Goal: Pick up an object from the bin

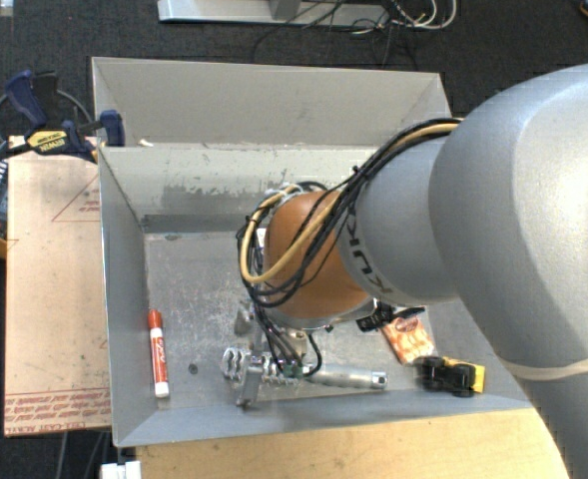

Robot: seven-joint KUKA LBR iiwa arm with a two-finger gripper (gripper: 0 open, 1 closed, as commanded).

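Observation:
My gripper (247,371) is low over the bin floor near the front wall, about the middle of the bin. A silver metal rod (348,377) lies flat just to its right, its near end by the gripper; whether they touch is hidden. A red marker with a white cap (157,352) lies lengthwise on the floor to the left, well apart from the gripper.
An orange patterned packet (409,338) and a black and yellow tool (451,374) lie at the front right of the bin. The arm with its orange cover and cables hides the bin's middle and right. Bare floor shows between the marker and the gripper.

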